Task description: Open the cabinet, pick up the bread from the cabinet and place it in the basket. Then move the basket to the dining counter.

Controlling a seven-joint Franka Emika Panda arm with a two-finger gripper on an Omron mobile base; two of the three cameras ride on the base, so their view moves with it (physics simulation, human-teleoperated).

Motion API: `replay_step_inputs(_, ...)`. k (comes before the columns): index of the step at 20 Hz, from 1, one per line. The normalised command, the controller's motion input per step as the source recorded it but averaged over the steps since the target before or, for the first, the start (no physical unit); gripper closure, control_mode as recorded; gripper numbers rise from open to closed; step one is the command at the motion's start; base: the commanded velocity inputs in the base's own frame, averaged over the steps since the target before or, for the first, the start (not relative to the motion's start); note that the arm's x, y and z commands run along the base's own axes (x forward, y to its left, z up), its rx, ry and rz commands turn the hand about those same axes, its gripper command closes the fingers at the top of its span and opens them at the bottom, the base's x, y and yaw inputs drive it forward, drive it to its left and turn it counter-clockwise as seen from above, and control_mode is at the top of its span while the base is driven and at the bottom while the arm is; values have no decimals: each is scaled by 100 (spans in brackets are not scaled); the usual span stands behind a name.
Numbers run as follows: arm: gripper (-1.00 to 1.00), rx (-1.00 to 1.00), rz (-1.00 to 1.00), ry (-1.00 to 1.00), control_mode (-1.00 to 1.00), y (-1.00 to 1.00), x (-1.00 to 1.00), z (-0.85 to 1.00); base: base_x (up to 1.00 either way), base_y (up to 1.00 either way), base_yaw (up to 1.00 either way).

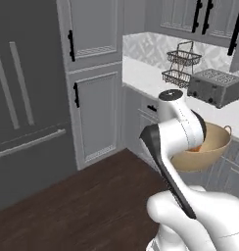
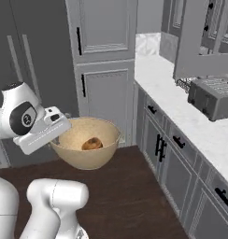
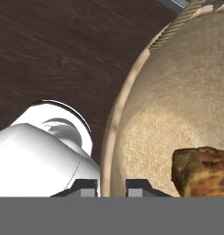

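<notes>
**Carrying the loaded basket clear of the kitchen units**

*Left base view.* Grey kitchen over a dark wood floor (image 1: 67,206); a marble surface (image 1: 141,73) bears a toaster (image 1: 214,87) and a wire rack (image 1: 181,66). The basket (image 1: 209,147) hangs in the air beside the lower drawers, partly hidden by the white arm. The upper cabinet (image 1: 190,14) lies behind.

*Right base view.* The basket (image 2: 88,142) is held above the floor, well off any surface, by the gripper (image 2: 60,127) at its near-left rim; the bread (image 2: 92,144) sits at its bottom. One cabinet door (image 2: 200,37) stands swung open above the toaster.

*Hand view.* The fingertips (image 3: 140,189) straddle the basket rim (image 3: 109,137), one on each side, closed on it. The bread (image 3: 203,172) lies inside, just past the rim.

*Judgement.* The carry to the dining counter is under way. A one-sided rim grip invites tilting, so keep the rim level, drive smoothly and give the drawers room.
</notes>
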Motion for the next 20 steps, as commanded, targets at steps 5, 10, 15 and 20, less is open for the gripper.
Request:
replay_step_inputs(5,100,0,0,0,100,0,0,0,-12,0,100)
replay_step_inputs(10,100,0,0,0,100,0,0,0,-11,0,100)
replay_step_inputs(15,100,0,0,0,100,0,0,0,-6,0,100)
replay_step_inputs(20,100,0,0,0,100,0,0,0,0,0,100)
